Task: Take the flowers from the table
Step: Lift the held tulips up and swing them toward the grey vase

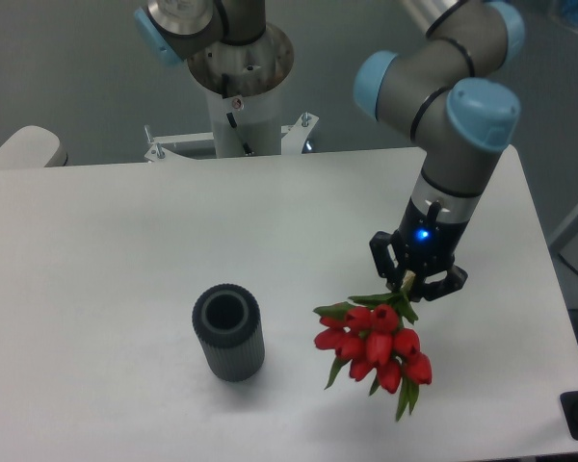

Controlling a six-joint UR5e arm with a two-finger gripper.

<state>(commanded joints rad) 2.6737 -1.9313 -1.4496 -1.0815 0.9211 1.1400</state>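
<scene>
The flowers (374, 348), a bunch of red tulips with green stems and leaves, hang blooms-down above the white table (96, 260) at the right of the view. My gripper (416, 279) is shut on the stems at the top of the bunch. The blooms appear larger and nearer the camera, off the tabletop. The stem ends are visible between the fingers.
A dark grey ribbed cylinder (228, 332) stands upright on the table, left of the flowers, open end up. The robot base (236, 87) rises behind the table's far edge. The table's right edge runs close to the arm.
</scene>
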